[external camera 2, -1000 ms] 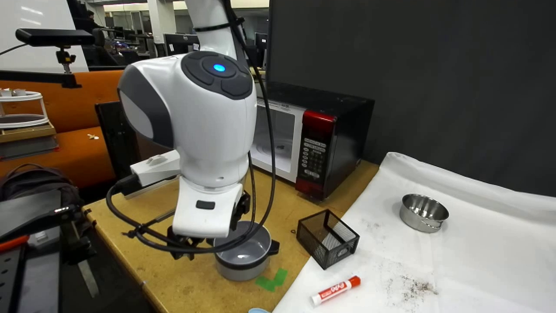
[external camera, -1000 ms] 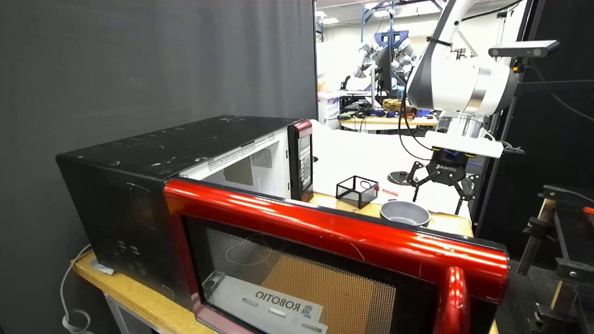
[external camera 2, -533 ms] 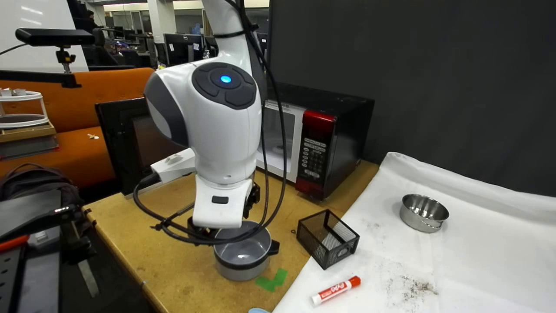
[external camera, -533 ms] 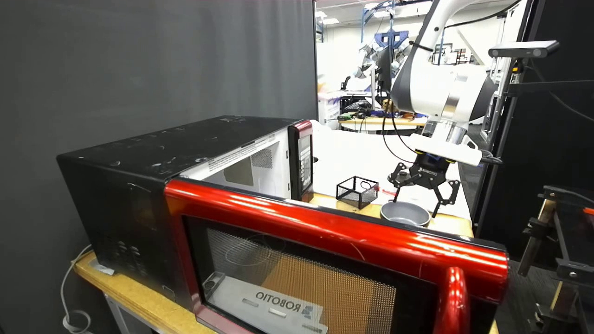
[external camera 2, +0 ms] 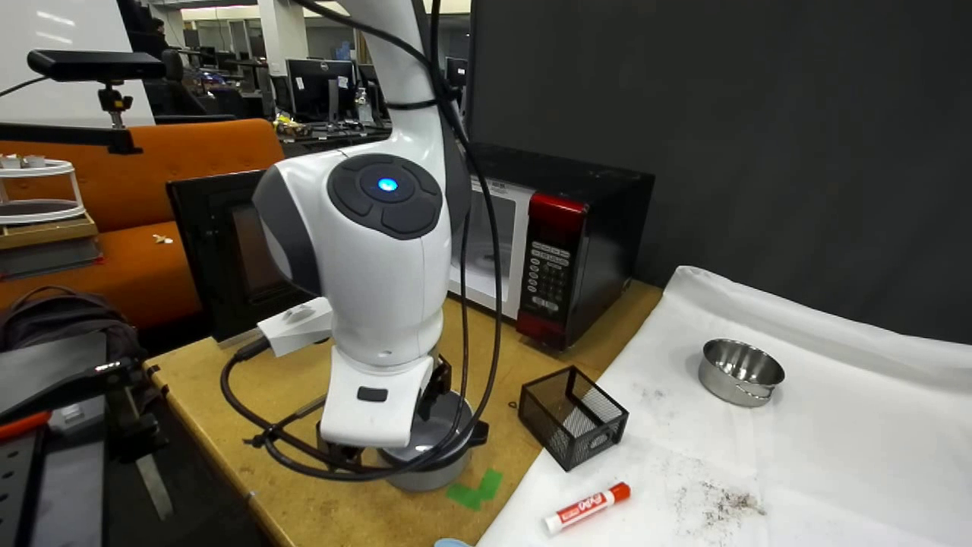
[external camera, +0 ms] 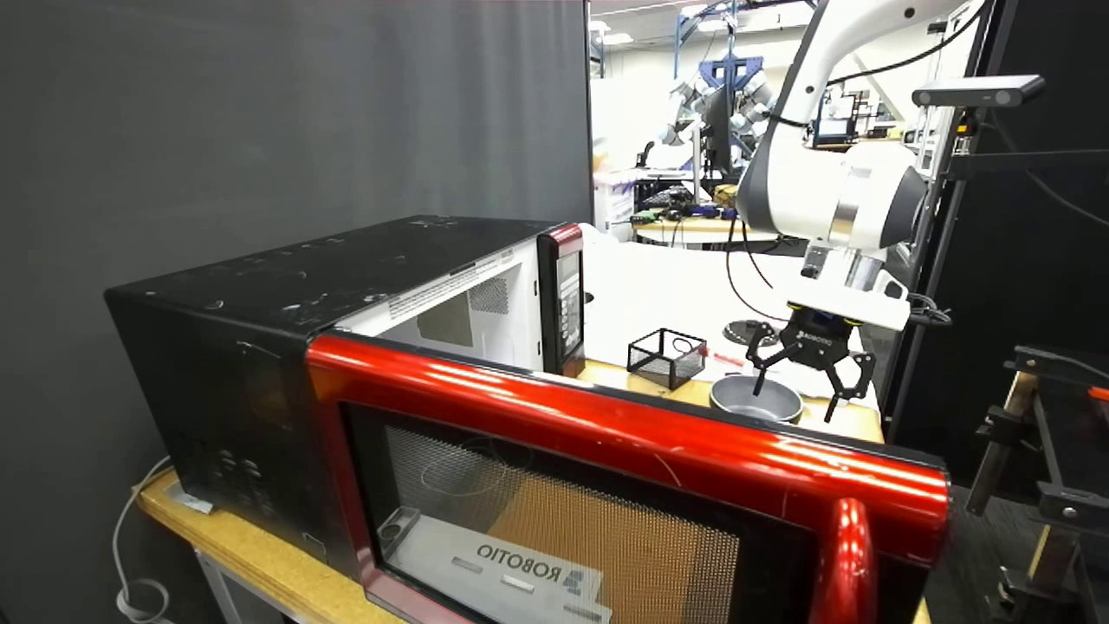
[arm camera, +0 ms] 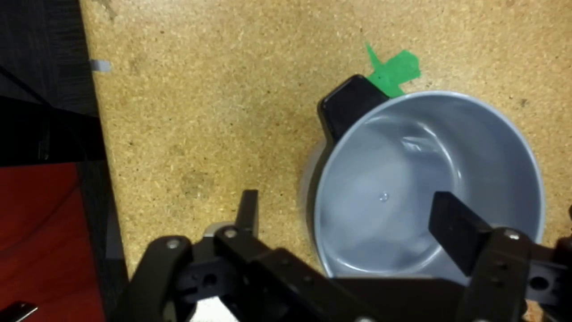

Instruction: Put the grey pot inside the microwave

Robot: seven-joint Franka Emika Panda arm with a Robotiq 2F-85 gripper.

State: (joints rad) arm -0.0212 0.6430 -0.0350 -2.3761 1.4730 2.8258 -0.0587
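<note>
Now lower than half a second ago, and slid a little to one side, partly over the small, low, round, black-handled grey pot (arm camera: 397, 174). Came down with jaws spread wide, not gripping a thing. In the wrist view, reaching down with one jaw outside the pot, past its rim, and with the other over the hollow. Hard to tell whether dipped inside or only above. As for the pot, not moved at all: still sitting flat and upright on the tan wooden tabletop (arm camera: 201, 125), just beside a scrap of green tape (arm camera: 400, 69), near the black wire-mesh basket (external camera 2: 547, 429), and apart from the big, boxy black microwave (external camera: 260, 373). With the shiny red-framed, dark-glassed door (external camera: 624, 459) still swung wide in both exterior views, no need to pull on that. Means, most likely, getting set to pinch the wall between, with lifting and carrying yet to do. Next, maybe go a bit lower, then squeeze. Could slip or tip if pinched too near the rim, so best to go slow. After that, lift high, keep clear of the basket and the door, and set down inside.
</note>
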